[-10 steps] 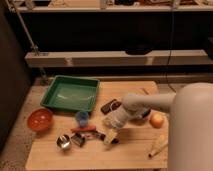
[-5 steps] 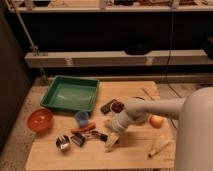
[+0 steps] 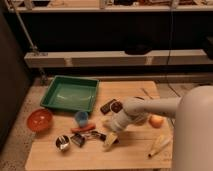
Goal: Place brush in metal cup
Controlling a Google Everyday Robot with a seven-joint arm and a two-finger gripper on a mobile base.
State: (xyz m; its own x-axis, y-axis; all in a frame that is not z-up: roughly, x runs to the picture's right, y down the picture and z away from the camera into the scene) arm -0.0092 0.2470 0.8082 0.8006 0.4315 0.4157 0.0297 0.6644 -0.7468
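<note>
The brush (image 3: 80, 139) lies on the wooden table (image 3: 135, 155) near its front left, dark head to the left and slim handle pointing right. The metal cup (image 3: 62, 143) lies just left of the brush head, small and shiny with a dark inside. My gripper (image 3: 104, 134) is low over the table at the right end of the brush handle, at the end of the white arm (image 3: 145, 107) that reaches in from the right. The arm hides where the gripper meets the handle.
A green tray (image 3: 70, 92) sits at the back left, an orange bowl (image 3: 40, 119) at the table's left edge. A light blue cup (image 3: 81, 117), an orange-red stick (image 3: 82, 129), a black bar (image 3: 107, 106), a yellowish item (image 3: 110, 141), an orange fruit (image 3: 156, 121) and a banana (image 3: 160, 145) lie around.
My gripper has come down and slightly left toward the brush handle. The brush, the metal cup and the other items have not moved, except the orange-red stick, which has turned slightly.
</note>
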